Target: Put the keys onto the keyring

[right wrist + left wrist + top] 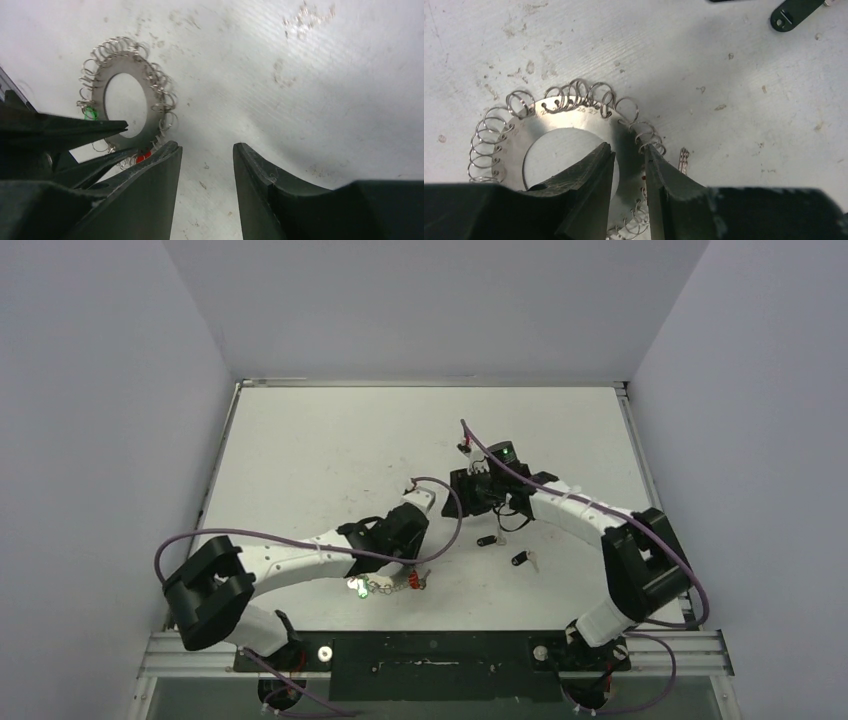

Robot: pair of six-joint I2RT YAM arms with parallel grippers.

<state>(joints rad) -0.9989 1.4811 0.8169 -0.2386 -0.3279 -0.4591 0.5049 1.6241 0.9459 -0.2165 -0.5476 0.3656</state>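
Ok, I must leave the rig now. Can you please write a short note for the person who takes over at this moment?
Left gripper: part open and empty, above the keyring.
Right gripper: open and empty, over bare table beside the keyring.
Keys: one key and another key lie loose on the table between the arms.
Done: green and red keys on the keyring.
Left: pick up each loose key and thread it on.
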